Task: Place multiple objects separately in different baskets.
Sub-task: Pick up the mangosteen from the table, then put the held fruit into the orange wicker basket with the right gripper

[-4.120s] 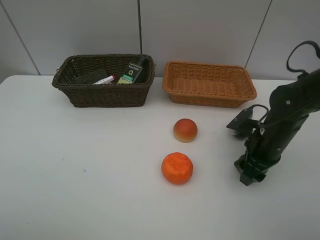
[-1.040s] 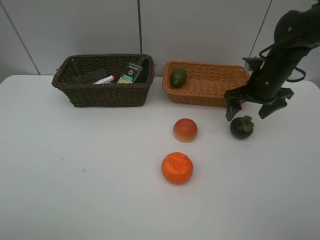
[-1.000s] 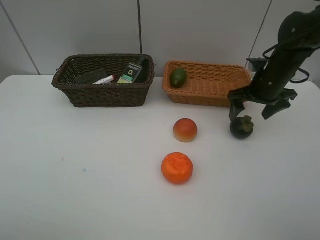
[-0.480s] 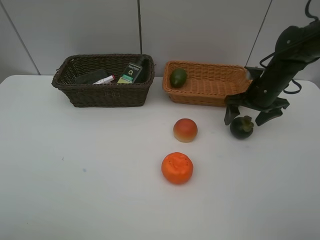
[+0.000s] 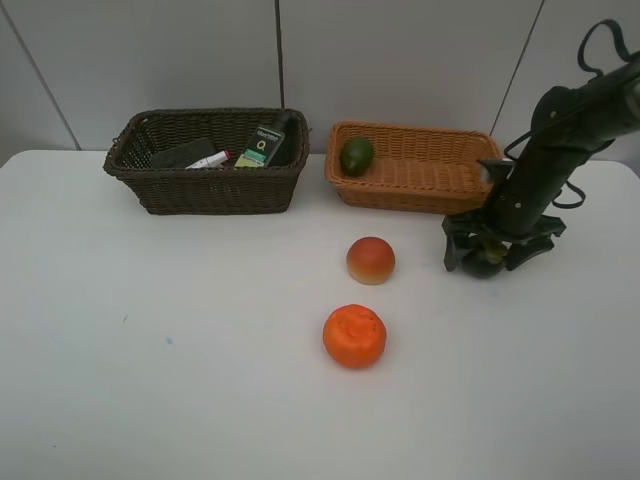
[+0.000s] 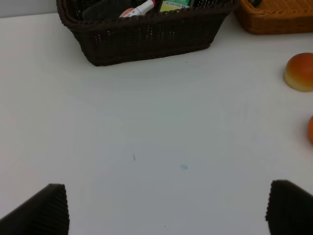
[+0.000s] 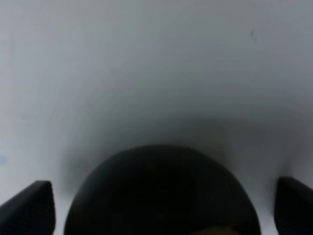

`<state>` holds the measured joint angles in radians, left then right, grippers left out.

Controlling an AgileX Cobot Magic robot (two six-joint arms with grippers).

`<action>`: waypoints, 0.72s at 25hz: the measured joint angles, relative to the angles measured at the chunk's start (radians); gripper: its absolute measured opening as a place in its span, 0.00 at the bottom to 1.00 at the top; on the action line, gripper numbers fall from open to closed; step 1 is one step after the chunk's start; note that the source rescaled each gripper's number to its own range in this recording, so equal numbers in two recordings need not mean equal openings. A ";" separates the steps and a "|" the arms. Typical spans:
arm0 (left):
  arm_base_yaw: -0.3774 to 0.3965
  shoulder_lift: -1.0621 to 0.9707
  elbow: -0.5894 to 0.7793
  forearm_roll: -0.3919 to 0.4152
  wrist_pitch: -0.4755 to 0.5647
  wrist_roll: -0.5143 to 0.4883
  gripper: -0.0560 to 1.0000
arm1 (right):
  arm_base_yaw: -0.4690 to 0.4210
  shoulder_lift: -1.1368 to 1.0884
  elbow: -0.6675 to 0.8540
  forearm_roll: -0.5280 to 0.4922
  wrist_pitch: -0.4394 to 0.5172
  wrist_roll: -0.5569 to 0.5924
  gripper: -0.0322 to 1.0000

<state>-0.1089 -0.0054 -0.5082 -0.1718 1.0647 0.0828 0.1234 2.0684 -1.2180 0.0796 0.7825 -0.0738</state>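
— Was any writing legible anywhere?

— Hardly. The black bottle [image 5: 265, 143], lying in the dark brown basket [image 5: 210, 190] near the tabletop's far edge, carried a label with a dark upper band and a white-and-green lower part.

— Could you read it?

— No. The print was too small and blurred; only a pale ring-like mark showed in the dark band. Nothing else bore readable text.

Lab-like test bench: bare white table [image 5: 150, 400], grey panelled wall [image 5: 400, 60]
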 joint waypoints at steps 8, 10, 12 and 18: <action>0.000 0.000 0.000 0.000 0.000 0.000 0.99 | 0.000 0.004 -0.001 -0.007 0.020 -0.012 0.04; 0.000 0.000 0.000 0.000 0.000 0.000 0.99 | 0.000 0.000 -0.001 -0.007 0.023 -0.013 0.04; 0.000 0.000 0.000 0.000 0.000 0.000 0.99 | 0.000 -0.013 -0.001 -0.007 0.040 -0.014 0.04; 0.000 0.000 0.000 0.000 0.000 0.000 0.99 | 0.000 -0.145 -0.094 -0.003 0.153 -0.003 0.04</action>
<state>-0.1089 -0.0054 -0.5082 -0.1718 1.0647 0.0828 0.1234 1.9231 -1.3118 0.0770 0.9351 -0.0771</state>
